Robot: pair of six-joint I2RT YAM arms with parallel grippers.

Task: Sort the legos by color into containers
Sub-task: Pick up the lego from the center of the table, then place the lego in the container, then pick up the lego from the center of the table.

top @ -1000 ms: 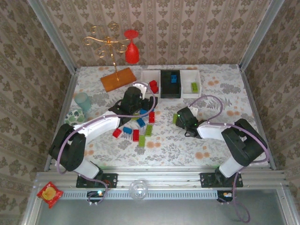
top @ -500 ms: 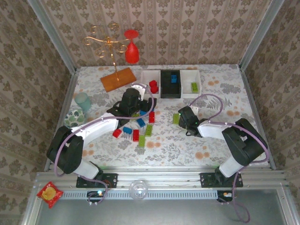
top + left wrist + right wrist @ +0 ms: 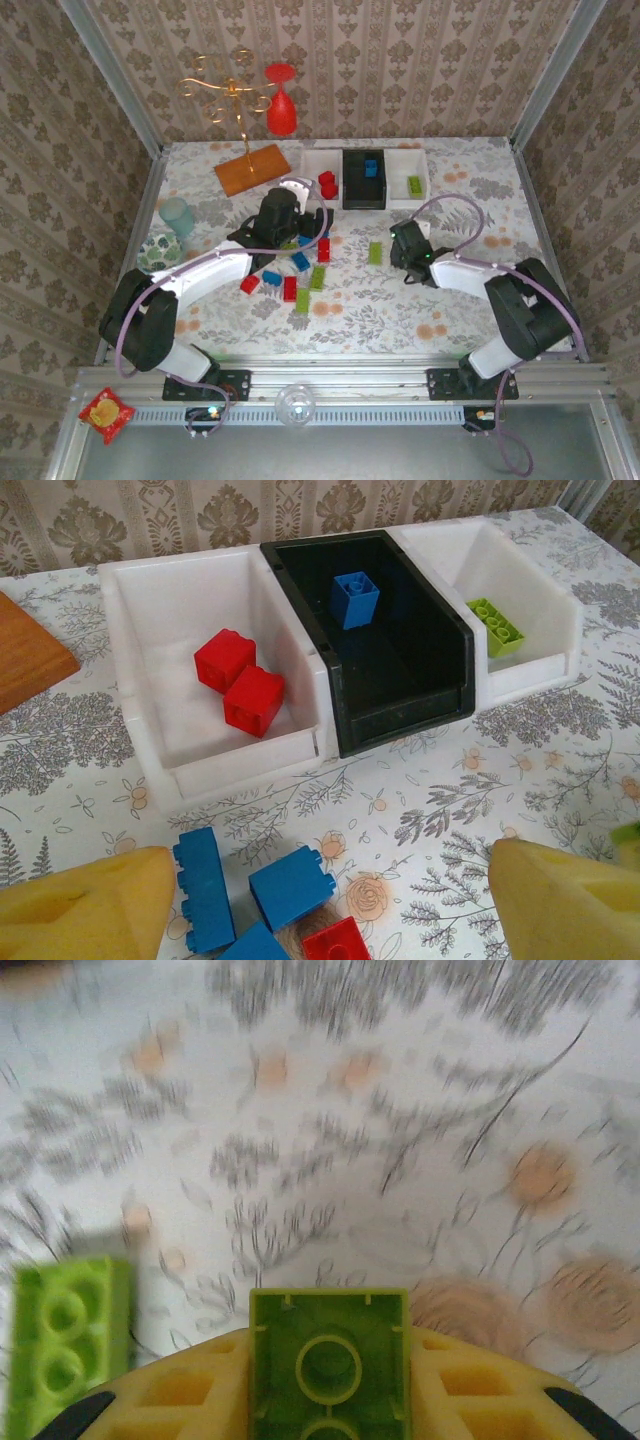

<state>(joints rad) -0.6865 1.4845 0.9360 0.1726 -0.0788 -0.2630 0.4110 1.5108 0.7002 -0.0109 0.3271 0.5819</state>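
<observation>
Surrounding everything, damask wallpaper [image 3: 420, 70], floral tablecloth [image 3: 380, 310] under scattered legos [image 3: 290, 289].

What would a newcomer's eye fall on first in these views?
Likely the three trays at the table's far middle: two red bricks in the left white tray, a blue brick in the black tray, a lime green brick in the right white tray. Then the loose brick pile under the open left gripper, and the right gripper clamping a second lime green brick.
</observation>
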